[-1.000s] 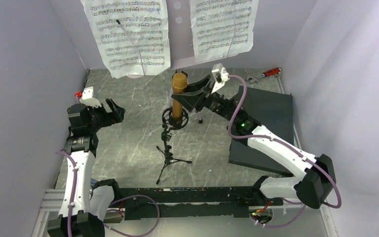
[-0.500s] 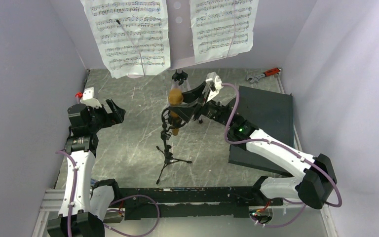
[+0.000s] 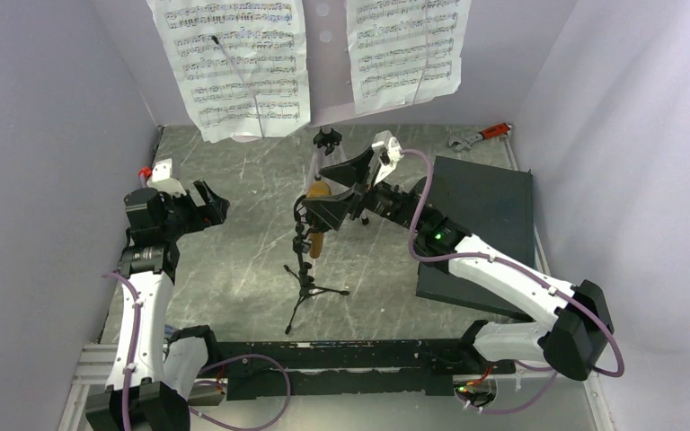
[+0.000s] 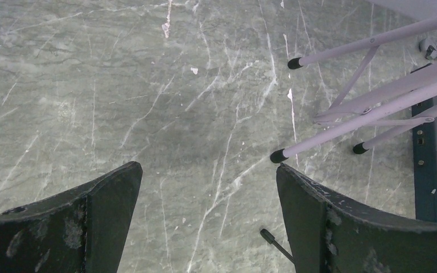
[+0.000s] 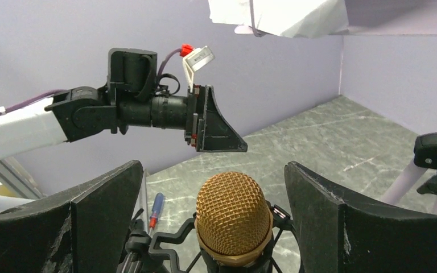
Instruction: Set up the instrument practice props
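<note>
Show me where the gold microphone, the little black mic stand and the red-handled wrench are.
gold microphone (image 5: 234, 207): right wrist view, on its mesh head.
black mic stand (image 3: 308, 286): top external view, where the legs meet.
red-handled wrench (image 3: 496, 131): top external view, on the red handle.

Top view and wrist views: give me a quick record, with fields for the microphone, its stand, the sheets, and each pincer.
mic stand: black tripod, standing mid-table
microphone: gold, head up, seated in the mic stand's ring
music sheets: two, side by side on the lilac music stand at the back
right pincer: open, one finger on each side of the microphone head, not touching it
left pincer: open, nothing between its fingers, over the tabletop near the music stand's feet
</note>
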`<state>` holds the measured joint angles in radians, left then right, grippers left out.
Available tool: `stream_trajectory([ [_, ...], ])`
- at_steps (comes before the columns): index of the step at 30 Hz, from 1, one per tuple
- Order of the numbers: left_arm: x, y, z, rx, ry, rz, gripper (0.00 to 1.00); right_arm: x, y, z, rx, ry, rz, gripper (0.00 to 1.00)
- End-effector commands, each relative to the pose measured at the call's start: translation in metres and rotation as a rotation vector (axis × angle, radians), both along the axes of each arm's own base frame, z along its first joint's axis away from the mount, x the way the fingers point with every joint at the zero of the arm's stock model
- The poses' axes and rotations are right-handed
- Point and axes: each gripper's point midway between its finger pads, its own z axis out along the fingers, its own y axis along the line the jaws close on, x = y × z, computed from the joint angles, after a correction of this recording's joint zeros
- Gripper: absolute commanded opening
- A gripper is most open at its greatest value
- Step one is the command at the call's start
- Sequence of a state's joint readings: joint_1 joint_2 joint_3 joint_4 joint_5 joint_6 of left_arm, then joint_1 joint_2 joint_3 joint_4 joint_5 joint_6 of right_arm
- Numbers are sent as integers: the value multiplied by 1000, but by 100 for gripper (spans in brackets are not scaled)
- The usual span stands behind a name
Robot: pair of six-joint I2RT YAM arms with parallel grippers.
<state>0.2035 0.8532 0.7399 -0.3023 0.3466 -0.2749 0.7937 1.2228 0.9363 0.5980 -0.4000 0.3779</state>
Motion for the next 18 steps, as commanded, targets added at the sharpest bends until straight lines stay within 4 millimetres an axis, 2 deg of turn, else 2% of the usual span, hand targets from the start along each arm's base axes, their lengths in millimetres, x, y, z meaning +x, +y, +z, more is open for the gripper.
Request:
stream_trajectory([
  [1,2,-4,6,-3,-25,-28,94,3,-12,37,61,6,-62,100],
  [5,2,-4,6,-6,-23,-32,94,16,-26,39,72,56,-150,100],
  [9,2,-4,5,-7,-17,-34,94,36,-48,32,85,140,-205,100],
  [16,2,-5,4,-9,-17,-35,94,64,-97,4,84,251,-307,100],
  [18,1,-5,4,-9,-17,-37,94,73,-115,-14,68,302,-354,100],
])
